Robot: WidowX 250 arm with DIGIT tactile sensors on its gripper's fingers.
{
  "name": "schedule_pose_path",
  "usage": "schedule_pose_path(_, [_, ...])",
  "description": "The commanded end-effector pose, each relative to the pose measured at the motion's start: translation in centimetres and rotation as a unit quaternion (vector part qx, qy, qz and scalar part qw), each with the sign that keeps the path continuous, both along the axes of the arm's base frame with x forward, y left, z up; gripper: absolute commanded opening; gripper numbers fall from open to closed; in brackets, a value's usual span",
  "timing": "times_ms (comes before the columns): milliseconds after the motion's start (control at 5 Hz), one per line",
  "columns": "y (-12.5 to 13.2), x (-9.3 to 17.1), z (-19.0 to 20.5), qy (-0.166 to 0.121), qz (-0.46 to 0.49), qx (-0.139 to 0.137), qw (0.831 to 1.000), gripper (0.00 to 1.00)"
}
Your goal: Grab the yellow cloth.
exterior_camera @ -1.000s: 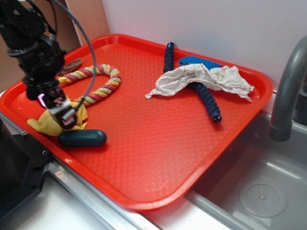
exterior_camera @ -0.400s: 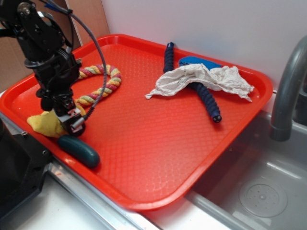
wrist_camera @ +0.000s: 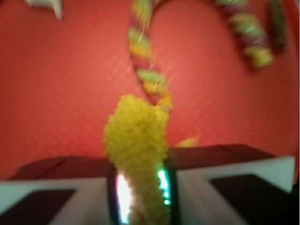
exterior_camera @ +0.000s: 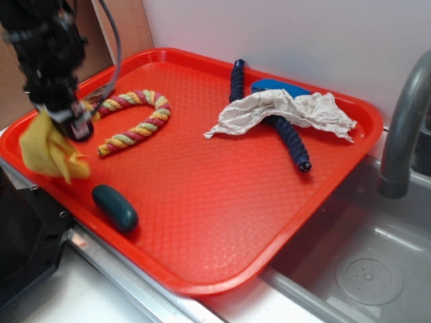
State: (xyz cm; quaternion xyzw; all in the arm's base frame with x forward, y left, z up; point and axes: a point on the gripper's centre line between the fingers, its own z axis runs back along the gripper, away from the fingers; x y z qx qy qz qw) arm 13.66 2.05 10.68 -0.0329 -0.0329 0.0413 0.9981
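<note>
The yellow cloth [exterior_camera: 47, 149] hangs bunched from my gripper [exterior_camera: 67, 124], lifted clear of the red tray [exterior_camera: 215, 222] above its near left corner. My gripper is shut on it. In the wrist view the terry cloth [wrist_camera: 138, 140] is squeezed between the two fingers, and its lower part hangs below them.
A yellow-pink-green twisted rope [exterior_camera: 135, 121] curves on the tray just right of my gripper, and the rope [wrist_camera: 145, 61] shows blurred in the wrist view. A dark teal oval [exterior_camera: 115, 208] lies near the front rim. An off-white rag [exterior_camera: 283, 111] covers a dark blue ribbed tube [exterior_camera: 291, 141] at the back. A sink [exterior_camera: 367, 269] and faucet [exterior_camera: 404, 121] stand right.
My gripper rose with the yellow cloth, which left the tray surface and now dangles. The teal oval has turned a little further.
</note>
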Motion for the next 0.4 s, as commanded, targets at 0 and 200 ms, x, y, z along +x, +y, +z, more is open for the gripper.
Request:
schedule_pose_path(0, [-1.9,2.7,9.9,-0.022,0.04,0.067,0.997,0.0])
schedule_pose_path(200, [-2.3,3.4,14.9,-0.02,0.053,0.07,0.996,0.0])
